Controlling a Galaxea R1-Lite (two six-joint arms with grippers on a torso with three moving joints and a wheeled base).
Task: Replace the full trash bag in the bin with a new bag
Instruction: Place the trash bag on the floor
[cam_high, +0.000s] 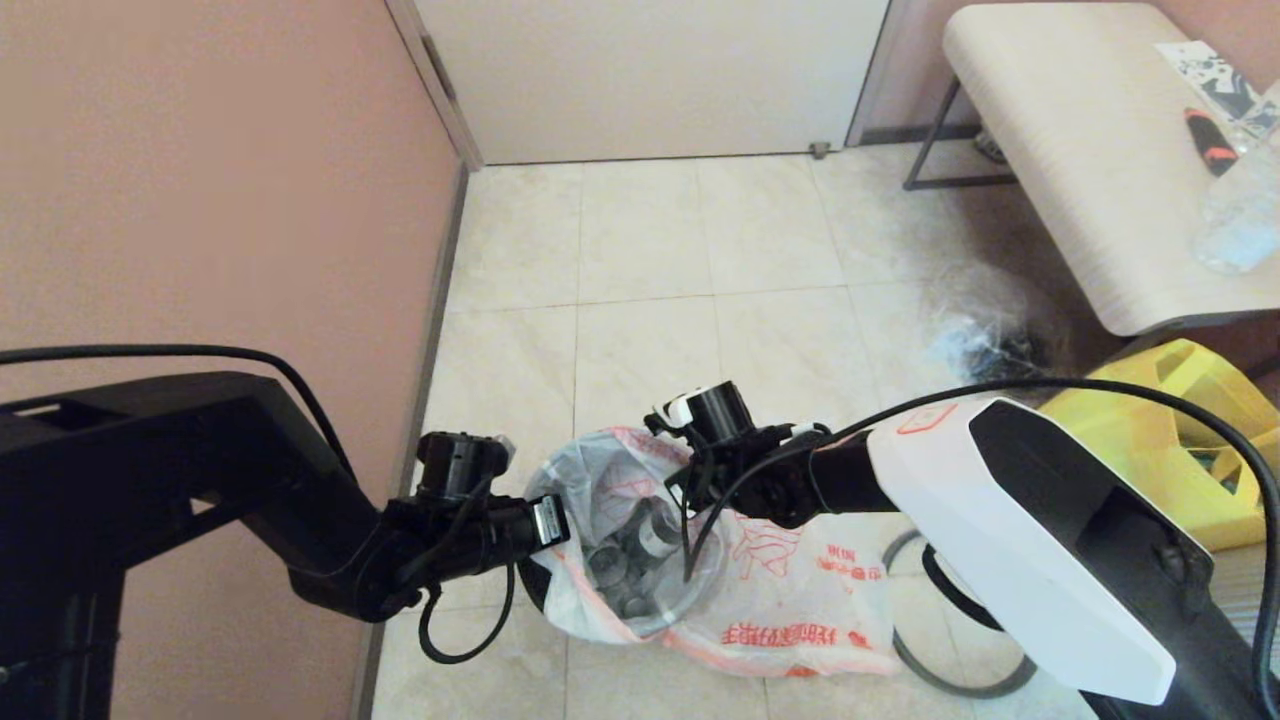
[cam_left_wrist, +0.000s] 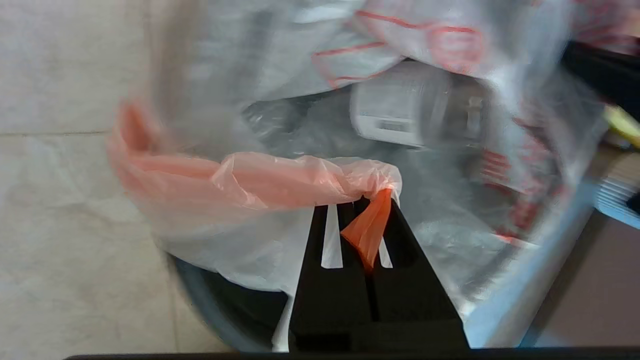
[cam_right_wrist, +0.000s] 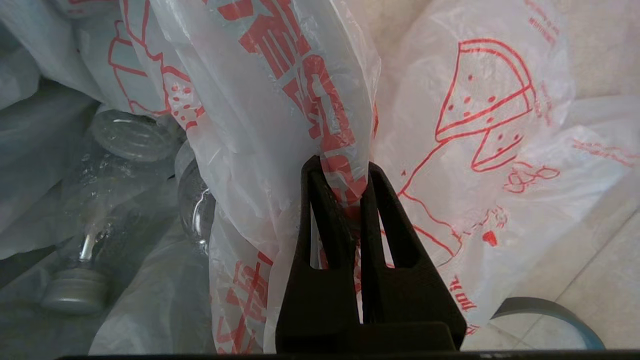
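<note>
My left gripper (cam_left_wrist: 367, 207) is pinched tight on the orange-edged rim of the full trash bag (cam_high: 620, 540), the thin translucent white plastic one, lumpy with clear bottles, which sits in the small round dark-grey bin (cam_left_wrist: 225, 305) on the pale tiled floor (cam_high: 650, 260) beside the pink wall (cam_high: 200, 200). My right gripper (cam_right_wrist: 345, 182) has its fingers closed on a bunched fold of white plastic with red print at the far side of the bag's mouth. My worry is which plastic that is: the new bag (cam_high: 800, 590), thin white with a red watermelon drawing and a row of big red characters, lies flat on the floor right against the bin, and from my right wrist the two sheets overlap so closely that I cannot tell whether I hold only the full bag or a layer of the new one with it. If I lift now, I might drag the new bag up too. The film is thin and the load looks heavy, so a narrow pinch could tear or slip from either side, spilling the bottles. An uneven pull could also tip the light bin. The thin grey hoop (cam_high: 960, 650) lies loose on the floor by my right arm and could snag.
</note>
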